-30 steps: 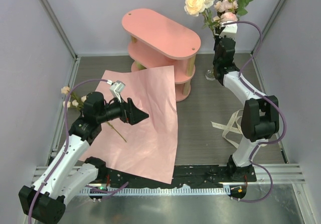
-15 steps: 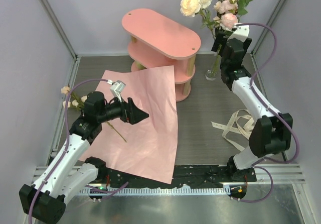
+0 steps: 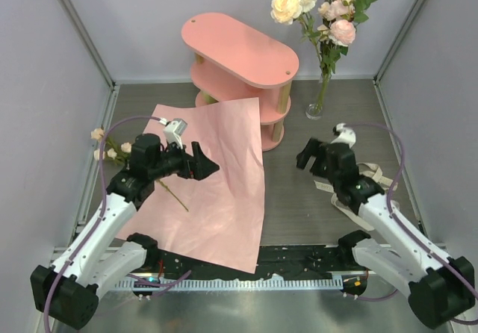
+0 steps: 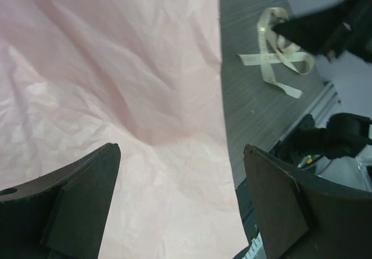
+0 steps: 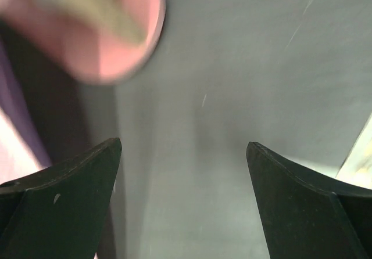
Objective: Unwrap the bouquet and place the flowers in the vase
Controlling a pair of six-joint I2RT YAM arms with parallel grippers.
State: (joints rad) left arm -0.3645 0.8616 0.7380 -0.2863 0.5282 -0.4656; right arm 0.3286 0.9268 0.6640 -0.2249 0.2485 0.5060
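Beyond paper (image 3: 224, 198) edge hangs right end effector (image 3: 308, 154) (splayed).

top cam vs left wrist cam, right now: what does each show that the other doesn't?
Top only: the vase with flowers standing in it, the pink shelf, loose flowers off the left edge of the paper, and one stem lying on it. Left wrist only: the paper's creases, seen close between the open fingers of the left gripper. Both: the pink paper and the cream ribbon on the table.
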